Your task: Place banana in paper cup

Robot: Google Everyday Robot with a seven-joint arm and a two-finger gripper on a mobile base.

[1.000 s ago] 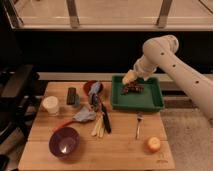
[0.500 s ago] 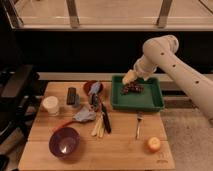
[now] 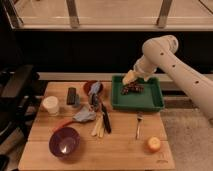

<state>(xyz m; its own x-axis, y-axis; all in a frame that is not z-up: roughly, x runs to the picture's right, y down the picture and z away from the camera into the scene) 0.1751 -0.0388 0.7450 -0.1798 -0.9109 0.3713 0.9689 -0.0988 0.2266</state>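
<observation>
Nothing has shifted since the earlier frames: the arm [image 3: 170,62] holds the same pose and every item on the table [image 3: 120,156] lies where it did. The gripper [image 3: 129,78] hangs over the 10 o'clock corner of the green tray [image 3: 150,106], just above a dark clump [image 3: 131,89] resting inside the tray; whether the gripper is apart or closed cannot be told. The banana [image 3: 98,127] lies flat near the table centre as pale strips, well apart from the gripper, which stands at its 2 o'clock. A black-handled knife [image 3: 106,121] lies just beside the banana at its 3 o'clock. The paper cup [image 3: 50,105] stands upright at 10 o'clock from the banana, near the table's 9 o'clock edge. A purple bowl [image 3: 64,142] sits at 7 o'clock from the banana, and a red bowl [image 3: 88,87] at 12 o'clock. A fork [image 3: 138,126] lies at 3 o'clock, beyond the knife, and a round orange fruit [image 3: 153,145] sits at 4 o'clock.
</observation>
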